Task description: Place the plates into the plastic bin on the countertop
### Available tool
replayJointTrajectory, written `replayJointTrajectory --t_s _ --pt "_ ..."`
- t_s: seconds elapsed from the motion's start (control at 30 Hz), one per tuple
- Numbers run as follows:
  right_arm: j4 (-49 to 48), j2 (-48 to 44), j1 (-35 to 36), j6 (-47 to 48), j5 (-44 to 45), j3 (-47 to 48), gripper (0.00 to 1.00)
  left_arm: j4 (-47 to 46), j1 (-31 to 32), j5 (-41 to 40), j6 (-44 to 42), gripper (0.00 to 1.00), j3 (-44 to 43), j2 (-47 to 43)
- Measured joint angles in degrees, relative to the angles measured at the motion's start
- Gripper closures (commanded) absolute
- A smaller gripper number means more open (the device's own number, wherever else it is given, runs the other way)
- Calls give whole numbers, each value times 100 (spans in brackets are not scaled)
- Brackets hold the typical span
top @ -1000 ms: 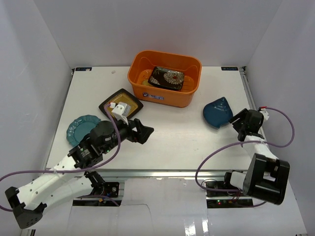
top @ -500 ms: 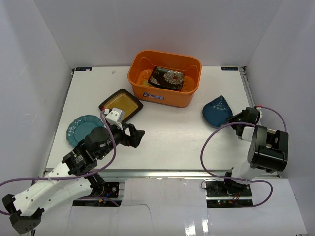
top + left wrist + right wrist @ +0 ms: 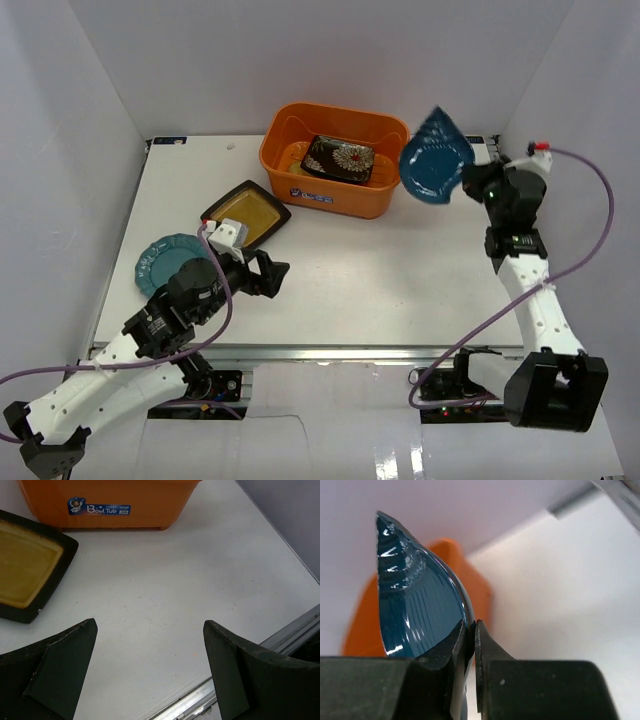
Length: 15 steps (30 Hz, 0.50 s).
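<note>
dark blue plate [image 3: 437, 157]: in the air and tipped up on edge, just beside the right end of the bin, not yet over its opening. I hold it by its lower rim.
right gripper [image 3: 470, 639]: clamped on that rim, one finger on each face of the plate. My wrist view shows no gap between finger and glaze.
plastic bin [image 3: 283, 140]: stands at the far middle of the countertop [image 3: 380, 270], label toward me.
black floral plate [image 3: 340, 158]: already inside the bin, lying flat.
yellow plate [image 3: 293, 153]: I take the yellow patch at the bin's left end for this one. It is mostly hidden behind the wall, so I cannot be sure.
amber plate [image 3: 246, 213]: on the counter, near the bin's front left corner but apart from it. Not yet handled.
teal scalloped plate [image 3: 160, 263]: on the counter near the left edge, partly behind my left arm. Also to do.
left gripper [image 3: 268, 272]: jaws spread wide with nothing between them, hovering high over bare counter beside the amber plate.
other plates: I see no teal square or clear glass one in any view.
progress, as I judge it: two plates in, one in hand, two waiting. I would say about halfway.
</note>
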State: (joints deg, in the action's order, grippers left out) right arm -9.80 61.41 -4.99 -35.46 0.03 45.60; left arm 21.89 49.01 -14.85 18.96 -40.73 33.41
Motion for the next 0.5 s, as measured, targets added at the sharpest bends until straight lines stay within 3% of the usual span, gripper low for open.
replayJointTrajectory --t_s 0.23,0.5 --pt "-166 1860 2011 601 55 3200 92 109 -149 2 55 2 0 203" --pt "680 4835 2396 772 175 5890 92 177 -247 -243 181 2 0 374"
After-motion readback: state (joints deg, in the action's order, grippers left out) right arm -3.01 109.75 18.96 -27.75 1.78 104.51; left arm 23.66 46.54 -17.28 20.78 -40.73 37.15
